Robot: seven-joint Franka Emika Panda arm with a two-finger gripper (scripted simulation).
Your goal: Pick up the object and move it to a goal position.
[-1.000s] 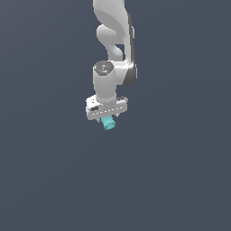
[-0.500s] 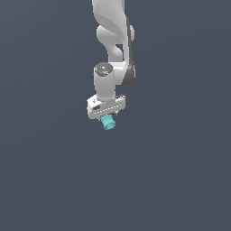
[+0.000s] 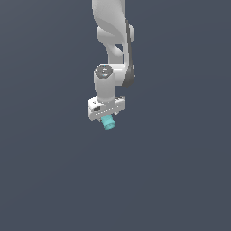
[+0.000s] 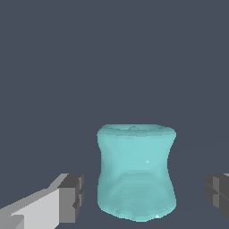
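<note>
While the end effector (image 3: 107, 118) hovers spread, its fingers (image 4: 71, 197) flank the object (image 4: 136, 172) with visible gaps on both sides; no pinch is made. Object appears small, stiff and probably light; its waisted middle seems the surest hold.

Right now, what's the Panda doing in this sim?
The single white arm's gripper sits over a small teal cylinder, which pokes out just below it in the exterior view. In the wrist view the cylinder stands between the two fingers, but there are visible gaps on both sides, so the jaws are open and not clamped on it. Nothing marks a goal position in either view; the background is plain dark grey.
</note>
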